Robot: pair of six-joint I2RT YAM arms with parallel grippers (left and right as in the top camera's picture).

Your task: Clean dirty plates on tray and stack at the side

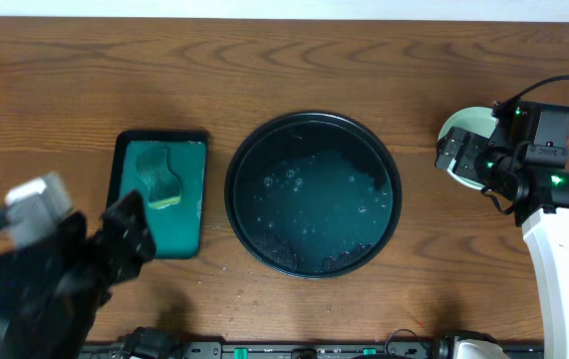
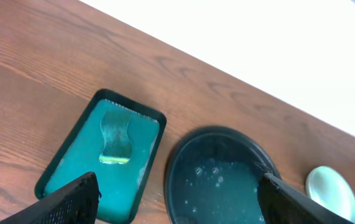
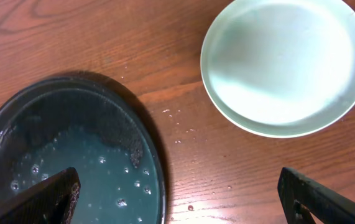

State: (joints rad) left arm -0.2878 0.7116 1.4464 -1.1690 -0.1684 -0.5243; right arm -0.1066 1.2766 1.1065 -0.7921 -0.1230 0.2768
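Plates stacked on worktop, upper right of my right wrist view.
My left fingers and right fingers stand wide, empty; wet tray lower left.

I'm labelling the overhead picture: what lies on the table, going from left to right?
From the left: green tray with a sponge in it → black tray → plates.

Perhaps lab: robot arm, wooden table
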